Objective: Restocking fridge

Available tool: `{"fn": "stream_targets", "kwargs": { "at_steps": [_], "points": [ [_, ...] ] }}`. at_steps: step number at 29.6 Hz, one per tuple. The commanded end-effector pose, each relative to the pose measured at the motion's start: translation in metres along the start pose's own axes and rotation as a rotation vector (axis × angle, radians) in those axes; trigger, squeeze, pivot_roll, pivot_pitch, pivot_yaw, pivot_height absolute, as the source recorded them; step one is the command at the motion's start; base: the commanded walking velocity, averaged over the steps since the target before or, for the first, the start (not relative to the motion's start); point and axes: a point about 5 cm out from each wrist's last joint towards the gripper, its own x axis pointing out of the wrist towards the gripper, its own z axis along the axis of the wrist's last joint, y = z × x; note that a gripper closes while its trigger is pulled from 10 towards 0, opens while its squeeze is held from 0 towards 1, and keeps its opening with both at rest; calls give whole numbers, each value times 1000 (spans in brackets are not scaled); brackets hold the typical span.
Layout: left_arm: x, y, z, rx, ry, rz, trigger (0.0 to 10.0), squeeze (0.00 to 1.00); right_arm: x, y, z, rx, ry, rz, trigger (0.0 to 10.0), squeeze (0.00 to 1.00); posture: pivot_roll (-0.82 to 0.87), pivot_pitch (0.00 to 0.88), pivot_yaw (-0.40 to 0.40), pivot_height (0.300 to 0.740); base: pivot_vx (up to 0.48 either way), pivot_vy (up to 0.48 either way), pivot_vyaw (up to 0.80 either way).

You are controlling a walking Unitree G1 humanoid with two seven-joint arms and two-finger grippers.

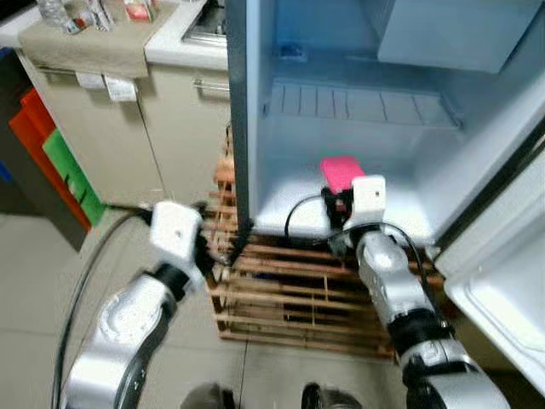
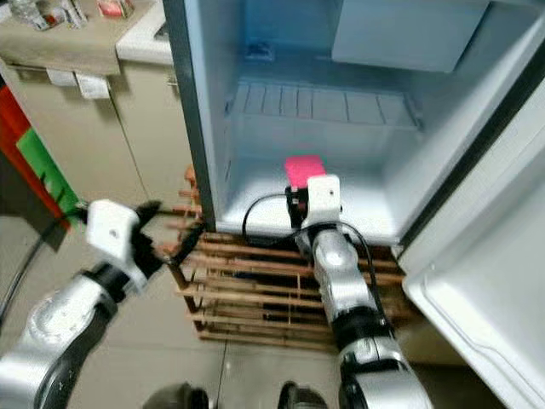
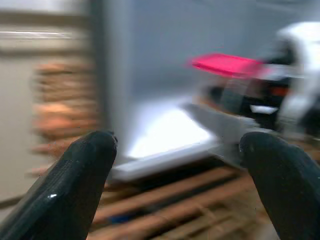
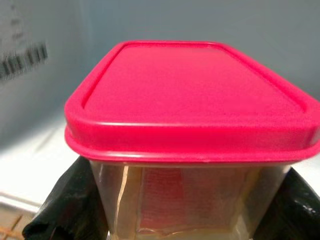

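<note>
**Inside the fridge, low shelf: one tub going in, not yet let go**

At the fridge's (image 1: pixel 255 128) bottom floor we see the right gripper (image 4: pixel 165 200) clamped on a tub (image 4: pixel 190 150) with a pink lid (image 1: pixel 339 172). Its black fingers (image 4: pixel 65 205) press both clear side walls, as the right wrist view shows. From the head views the tub sits low over the white floor of the bottom compartment, near the front edge; we can't tell if its base is touching down or just above.

We see the left gripper (image 3: pixel 175 165) outside the fridge, near the lower corner of the cabinet by the wooden rack (image 1: pixel 289 290). Its fingers are spread wide and hold nothing.

Progress, as we judge it: door (image 1: pixel 502 281) is open, the tub is at its spot, release is not yet done. The wire shelf (image 1: pixel 358 106) above is bare, and we spot no other goods in the fridge. What's left for this item: set down, open, pull out. More stock may sit on the bench (image 1: pixel 94 34) far left, where a few small items are too blurred to name.
</note>
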Motion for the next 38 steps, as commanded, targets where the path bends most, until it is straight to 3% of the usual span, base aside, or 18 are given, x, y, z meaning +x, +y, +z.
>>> {"fn": "stream_targets", "kwargs": {
  "at_steps": [1,5,8,13,20,25,27,35,38],
  "points": [
    [1,-14,3,-16,2,-96,10000,0,3,-1,6,-21,-29,-12,10000,0,141,224,-34,740,0,0,0],
    [8,-25,3,-24,28,-181,10000,0,10,6,19,-70,-90,-13,10000,0,135,256,-12,740,0,0,0],
    [4,-31,6,-31,34,-217,10000,0,16,17,36,-87,-165,-17,10000,0,134,280,5,740,0,0,0],
    [-2,-34,7,-47,40,-219,10000,0,19,24,46,-97,-209,-30,10000,0,142,293,9,740,0,0,0],
    [-17,-45,4,-97,58,-199,10000,0,30,33,53,-9,-160,-94,10000,0,172,328,-2,740,0,0,0],
    [-21,-51,4,-108,59,-192,10000,0,33,29,51,48,-99,-175,10000,0,187,339,-10,740,0,0,0],
    [-23,-50,4,-111,60,-182,10000,0,34,24,49,78,-76,-216,10000,1000,190,339,-12,740,0,0,0],
    [-23,-46,3,-91,62,-136,10000,0,34,24,48,87,-68,-237,10000,1000,180,329,-15,740,0,0,0],
    [-12,-39,2,-68,63,-84,10000,0,35,26,54,88,-102,-203,10000,1000,149,297,-15,740,0,0,0]
  ]
}}
